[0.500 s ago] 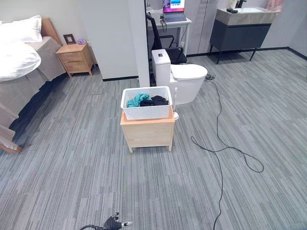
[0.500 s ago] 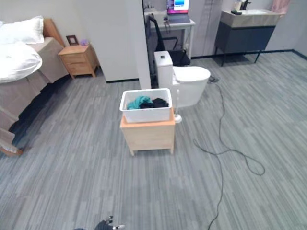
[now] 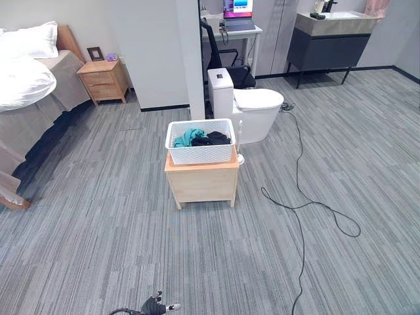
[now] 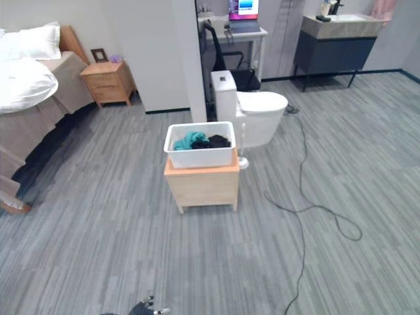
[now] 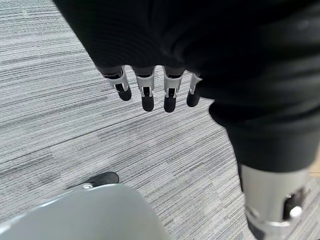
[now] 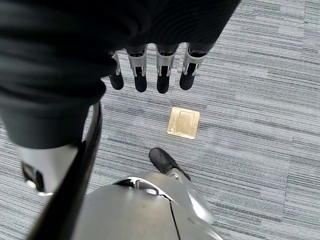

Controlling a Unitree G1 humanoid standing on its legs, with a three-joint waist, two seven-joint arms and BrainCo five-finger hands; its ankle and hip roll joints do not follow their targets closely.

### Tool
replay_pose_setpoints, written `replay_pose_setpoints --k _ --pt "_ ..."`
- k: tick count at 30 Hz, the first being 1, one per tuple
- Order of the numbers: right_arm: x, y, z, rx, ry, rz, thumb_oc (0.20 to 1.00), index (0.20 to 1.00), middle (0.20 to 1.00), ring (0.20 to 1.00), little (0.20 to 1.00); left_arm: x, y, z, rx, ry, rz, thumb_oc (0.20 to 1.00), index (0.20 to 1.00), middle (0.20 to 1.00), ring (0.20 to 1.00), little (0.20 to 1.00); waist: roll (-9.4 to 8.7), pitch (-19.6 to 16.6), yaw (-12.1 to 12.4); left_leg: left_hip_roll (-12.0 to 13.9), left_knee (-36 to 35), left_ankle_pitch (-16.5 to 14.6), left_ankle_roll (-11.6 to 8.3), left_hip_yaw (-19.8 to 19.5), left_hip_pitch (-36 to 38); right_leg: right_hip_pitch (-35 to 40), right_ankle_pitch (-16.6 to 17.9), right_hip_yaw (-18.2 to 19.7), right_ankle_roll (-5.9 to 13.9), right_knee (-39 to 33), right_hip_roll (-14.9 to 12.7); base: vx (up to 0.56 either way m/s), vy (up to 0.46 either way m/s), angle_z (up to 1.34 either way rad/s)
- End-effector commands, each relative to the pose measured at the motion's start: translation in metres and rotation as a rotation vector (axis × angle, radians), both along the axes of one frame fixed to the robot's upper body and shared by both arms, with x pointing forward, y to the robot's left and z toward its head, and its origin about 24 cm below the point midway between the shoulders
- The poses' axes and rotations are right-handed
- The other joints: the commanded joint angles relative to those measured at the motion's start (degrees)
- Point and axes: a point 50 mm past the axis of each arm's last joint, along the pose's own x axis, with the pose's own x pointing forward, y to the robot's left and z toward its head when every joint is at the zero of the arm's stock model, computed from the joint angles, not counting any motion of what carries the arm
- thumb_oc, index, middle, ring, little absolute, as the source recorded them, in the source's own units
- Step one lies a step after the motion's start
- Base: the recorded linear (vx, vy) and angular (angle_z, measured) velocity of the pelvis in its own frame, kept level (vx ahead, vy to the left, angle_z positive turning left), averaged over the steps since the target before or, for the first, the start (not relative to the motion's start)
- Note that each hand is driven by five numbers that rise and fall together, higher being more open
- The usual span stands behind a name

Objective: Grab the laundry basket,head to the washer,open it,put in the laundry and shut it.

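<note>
Grey carpet (image 3: 118,249), white laundry basket (image 3: 201,141) on wooden stand (image 3: 201,182).

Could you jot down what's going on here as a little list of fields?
basket: white basket, on a wooden stand
contents: teal and black laundry
left hand: empty, fingers straight, over carpet
right hand: empty, fingers straight, over a brass floor plate
nearby: toilet behind the basket, bed, nightstand

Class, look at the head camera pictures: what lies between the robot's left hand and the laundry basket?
In the left eye view, bare grey carpet runs from the left robot hand up to the wooden stand, which carries the laundry basket.
</note>
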Motion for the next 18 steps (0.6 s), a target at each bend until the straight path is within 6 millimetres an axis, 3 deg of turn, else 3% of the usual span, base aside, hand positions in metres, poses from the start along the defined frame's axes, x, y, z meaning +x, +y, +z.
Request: replay_pose_setpoints --k 1,18 --pt "-0.0074 0.0104 -0.0037 0.021 0.059 0.038 1.000 1.000 1.000 1.000 1.000 0.0123 0.0084 0.0036 0.031 -0.035 0.001 1.000 1.000 1.000 1.000 1.000 -2.78 -0.42 1.18 3.38 -3.82 1.06 -4.33 -2.66 -1.38 2.38 0.16 0.37 6.38 -2.55 -7.32 0.00 0.000 0.00" --pt "-0.0085 0.0110 -0.0039 0.025 0.064 0.049 1.000 1.000 1.000 1.000 1.000 0.0117 0.0082 0.0033 0.025 -0.028 0.001 1.000 1.000 1.000 1.000 1.000 -2.76 -0.28 0.71 3.84 -3.82 1.02 -4.66 -2.50 -1.27 2.39 -0.34 0.79 6.09 -2.55 -6.71 0.00 0.000 0.00"
